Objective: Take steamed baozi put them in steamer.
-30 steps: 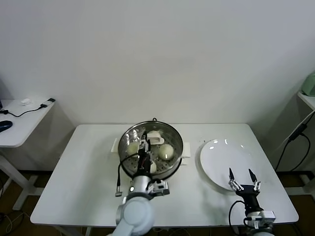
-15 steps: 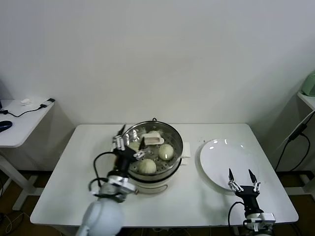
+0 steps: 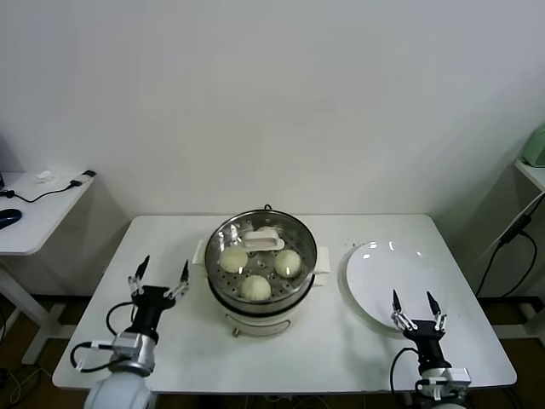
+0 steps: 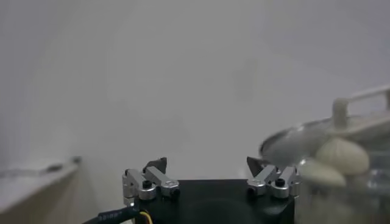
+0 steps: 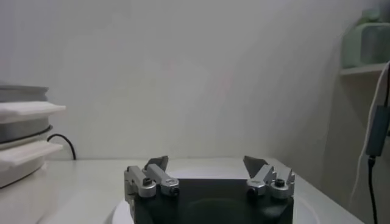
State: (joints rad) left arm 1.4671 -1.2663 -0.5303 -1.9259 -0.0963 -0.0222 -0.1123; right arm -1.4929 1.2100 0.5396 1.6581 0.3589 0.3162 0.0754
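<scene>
nearest the body, the left end effector [image 3: 159,279] now sits high over the front left of the worktop [image 3: 162,247], its two dark pointed fingers spread apart and holding nothing. a second ago it was down inside the steamer [image 3: 261,266], and half a second ago it was lifting off the rim; it has since swung clear to the side. my reading is that the last bun has been dropped and the arm is pulling back, so the loading looks finished or nearly so.

the right end effector [image 3: 418,308] hangs parked at the near edge of the plate [image 3: 387,281], fingers likewise apart and empty, as it was before. the plate is flat, glossy white and bare.

further back, the steamer is a round polished steel pot on a cream base with side handles, its tray dotted with holes. three buns [image 3: 255,288] show plainly inside, smooth, pale and domed; something cream-white, partly behind a white handle [image 3: 264,244], may be a fourth, but i cannot tell.
</scene>
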